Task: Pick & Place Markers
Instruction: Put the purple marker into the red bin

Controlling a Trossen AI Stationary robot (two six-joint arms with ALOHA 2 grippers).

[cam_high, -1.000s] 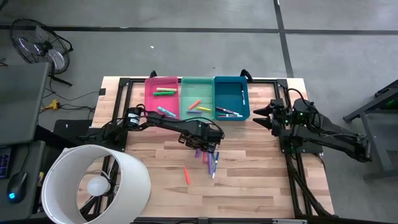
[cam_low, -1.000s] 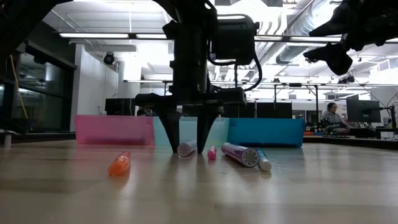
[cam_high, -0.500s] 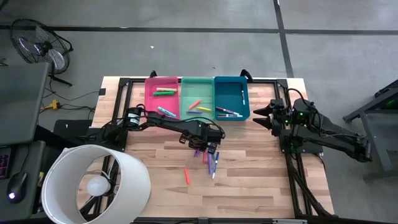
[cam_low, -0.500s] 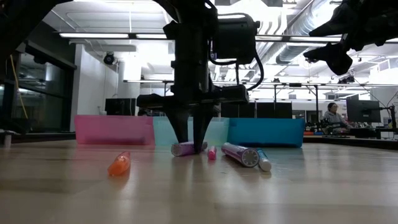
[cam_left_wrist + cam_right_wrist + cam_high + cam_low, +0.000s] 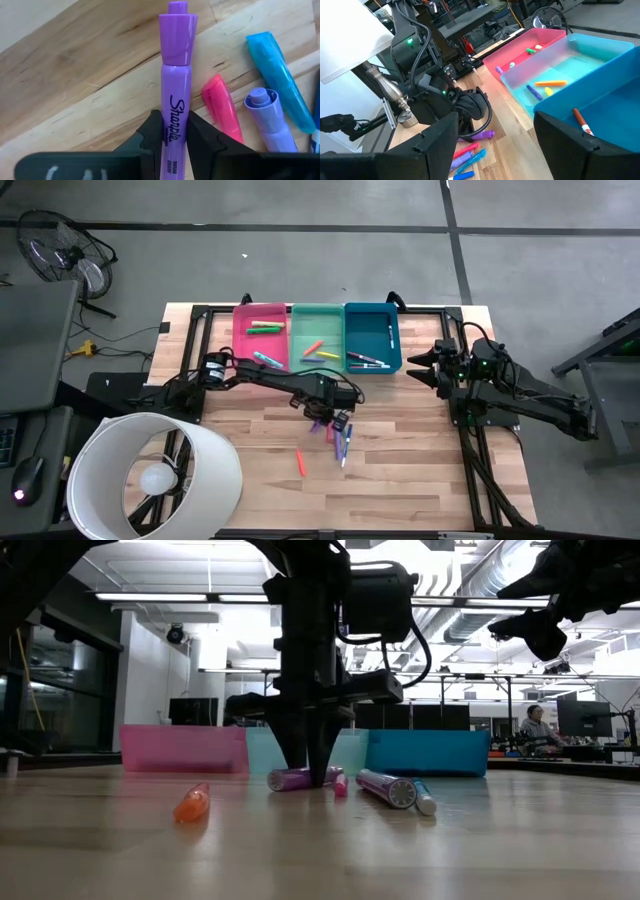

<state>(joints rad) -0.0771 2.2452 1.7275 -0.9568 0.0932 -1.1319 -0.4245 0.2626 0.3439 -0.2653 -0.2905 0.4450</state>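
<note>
We see three bins side by side at the far edge of the bench [image 5: 250,460]. The pink bin [image 5: 260,335] holds a green and a yellowish marker near its far end and a blue one at its near corner. The green bin [image 5: 317,337] holds an orange marker and a yellow one, with a further small one we cannot make out. The blue bin [image 5: 372,337] holds a white-bodied marker lying lengthwise and two more along its near wall.

The only writing we can read is "Sharpie", printed in black along the purple marker [image 5: 175,95] in the left wrist view; smaller print below it is cut off by the jaws.

The left gripper [image 5: 174,134] is down at the bench just in front of the green bin, its jaws clenched on that purple marker, which lies level at the bench surface in the low view. Just beside it lie a pink marker [image 5: 221,107], a second purple marker [image 5: 269,120] and a blue marker [image 5: 277,72]; an orange marker [image 5: 192,802] lies apart, nearer the bench front.

The right gripper [image 5: 428,364] hangs raised at the right side of the bench, jaws released and holding nothing. A large white lampshade [image 5: 150,475] hides the bench's front left corner.
</note>
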